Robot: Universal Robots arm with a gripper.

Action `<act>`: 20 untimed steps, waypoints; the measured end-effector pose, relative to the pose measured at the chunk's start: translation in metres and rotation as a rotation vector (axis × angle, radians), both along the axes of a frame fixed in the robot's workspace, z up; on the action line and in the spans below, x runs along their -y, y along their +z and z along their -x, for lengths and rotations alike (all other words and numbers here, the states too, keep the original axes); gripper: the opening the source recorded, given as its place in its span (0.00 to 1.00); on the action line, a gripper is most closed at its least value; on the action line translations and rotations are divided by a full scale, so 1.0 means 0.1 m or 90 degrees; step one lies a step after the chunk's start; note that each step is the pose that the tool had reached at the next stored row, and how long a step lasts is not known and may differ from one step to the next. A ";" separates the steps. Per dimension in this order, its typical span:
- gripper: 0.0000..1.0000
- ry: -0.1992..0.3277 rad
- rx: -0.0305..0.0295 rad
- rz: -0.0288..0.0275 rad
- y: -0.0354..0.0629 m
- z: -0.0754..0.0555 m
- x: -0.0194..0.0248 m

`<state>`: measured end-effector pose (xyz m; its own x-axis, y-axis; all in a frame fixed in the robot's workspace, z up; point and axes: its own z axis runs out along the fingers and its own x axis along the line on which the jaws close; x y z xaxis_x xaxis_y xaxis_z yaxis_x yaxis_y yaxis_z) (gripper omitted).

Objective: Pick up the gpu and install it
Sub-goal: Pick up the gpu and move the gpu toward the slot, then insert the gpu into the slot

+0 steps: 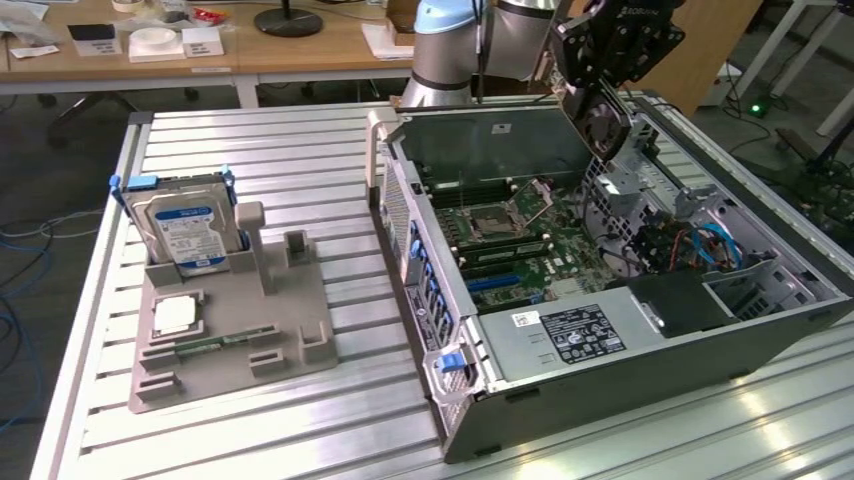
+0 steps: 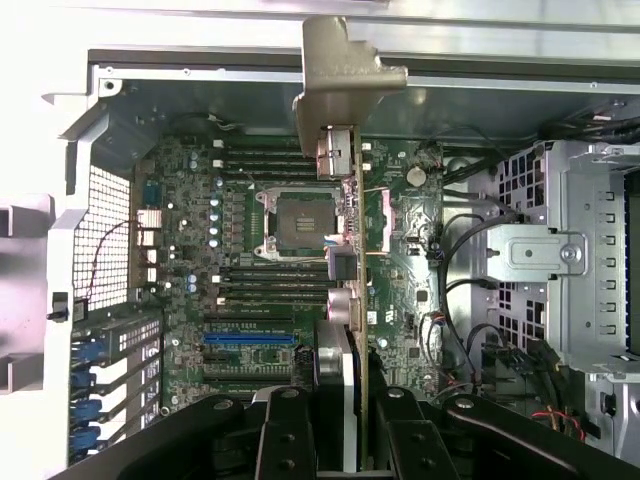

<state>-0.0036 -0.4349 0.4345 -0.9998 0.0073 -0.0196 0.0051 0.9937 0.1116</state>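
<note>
The gripper (image 2: pixel 345 405) has its jaws clenched on the gpu (image 2: pixel 350 250), which hangs edge-on above the motherboard (image 2: pixel 260 300) of the open computer case (image 1: pixel 641 370). The card looks light and stiff but fragile. It is best pinched across its flat faces, clear of the connector edge.

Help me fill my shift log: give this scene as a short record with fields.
hand: hand shut on the graphics card
card position: raised over the open computer case, not yet in a slot
below card: motherboard, facing up
card in wrist view: edge-on, metal bracket at far end
holder: grey holder on the exterior view's left
in holder: hard drive, standing upright
</note>
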 end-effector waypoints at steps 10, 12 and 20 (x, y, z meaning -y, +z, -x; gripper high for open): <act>0.28 0.007 0.0000 0.0000 0.000 0.00 0.000; 0.28 0.013 0.0000 0.0000 0.000 0.00 0.000; 0.28 0.036 0.0000 0.0000 0.000 0.00 0.003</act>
<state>-0.0039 -0.4352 0.4345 -0.9986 -0.0494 -0.0196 -0.0513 0.9924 0.1116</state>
